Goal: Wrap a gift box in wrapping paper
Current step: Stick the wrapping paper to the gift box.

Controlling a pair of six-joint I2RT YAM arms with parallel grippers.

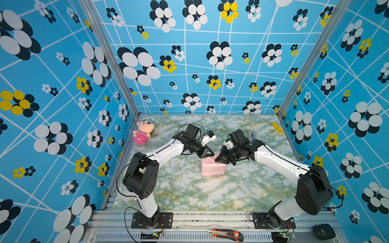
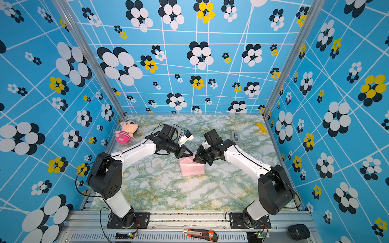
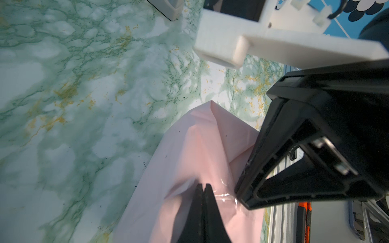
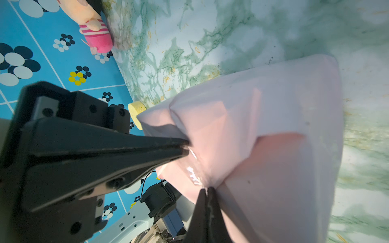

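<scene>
Two black pincers meet on top of the parcel. The left gripper (image 3: 203, 186) and the right gripper (image 4: 207, 190) each have their jaws pressed together, tips bearing on the creased, pale pink wrapping paper (image 1: 212, 169). Whether either nips a fold I cannot tell. The gift box is hidden inside the paper, near the middle of the green-veined marble-look worktop (image 1: 189, 189). The parcel looks slightly wider than deep, its longer side parallel to the front edge. A strip of clear shiny tape (image 3: 224, 195) lies on the seam between the two tips, which are just beside each other. Neither arm seems nearer, so the next press likely goes straight down.
</scene>
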